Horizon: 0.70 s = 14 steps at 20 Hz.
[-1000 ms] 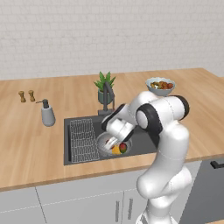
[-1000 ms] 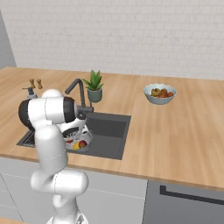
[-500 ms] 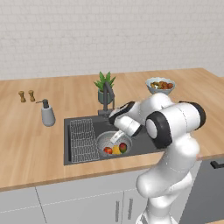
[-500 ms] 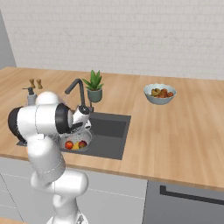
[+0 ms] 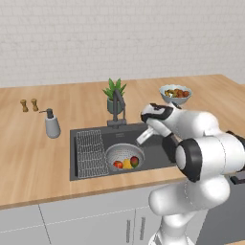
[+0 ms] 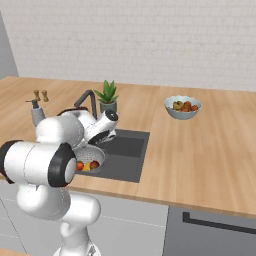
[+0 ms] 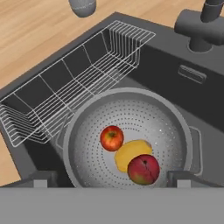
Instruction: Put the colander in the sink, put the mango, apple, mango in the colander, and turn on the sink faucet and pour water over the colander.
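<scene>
gripper (image 7: pixel 107 177) has lifted off the colander (image 7: pixel 127 135), jaws wide, empty; sink (image 5: pixel 158 153) set in wooden counter (image 5: pixel 28 143).

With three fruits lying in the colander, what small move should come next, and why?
Probably lift the hand out of the sink toward the faucet. The colander sits in the basin holding a small red fruit, a yellow one and a red-green one; the hand is open above them, holding nothing. No water is visibly running, so the tap seems next.
</scene>
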Tool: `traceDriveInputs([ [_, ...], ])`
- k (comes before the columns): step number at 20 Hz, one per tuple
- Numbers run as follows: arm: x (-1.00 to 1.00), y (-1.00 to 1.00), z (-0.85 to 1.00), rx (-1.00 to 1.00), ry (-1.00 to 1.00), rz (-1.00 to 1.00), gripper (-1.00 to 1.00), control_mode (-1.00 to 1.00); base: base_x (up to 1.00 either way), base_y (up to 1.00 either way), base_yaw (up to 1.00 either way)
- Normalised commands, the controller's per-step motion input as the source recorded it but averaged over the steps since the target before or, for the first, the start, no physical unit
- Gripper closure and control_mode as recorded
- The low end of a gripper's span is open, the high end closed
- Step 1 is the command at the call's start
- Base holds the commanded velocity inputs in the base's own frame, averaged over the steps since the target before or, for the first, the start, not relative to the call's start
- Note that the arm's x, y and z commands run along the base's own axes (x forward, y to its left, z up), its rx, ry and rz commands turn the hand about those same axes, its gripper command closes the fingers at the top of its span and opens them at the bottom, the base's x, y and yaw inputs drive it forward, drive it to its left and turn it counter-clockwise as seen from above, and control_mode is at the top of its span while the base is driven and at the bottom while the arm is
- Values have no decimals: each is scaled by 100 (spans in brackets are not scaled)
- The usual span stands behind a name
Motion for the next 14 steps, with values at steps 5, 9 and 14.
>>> traceDriveInputs([
  [5, -5, -63, 54, 6, 0, 0, -100, -100, 0, 0, 0],
  [9, -12, -56, 44, 15, -6, 0, -100, -100, 0, 0, 0],
  [14, -8, -38, 47, 42, -17, 0, -100, -100, 0, 0, 0],
])
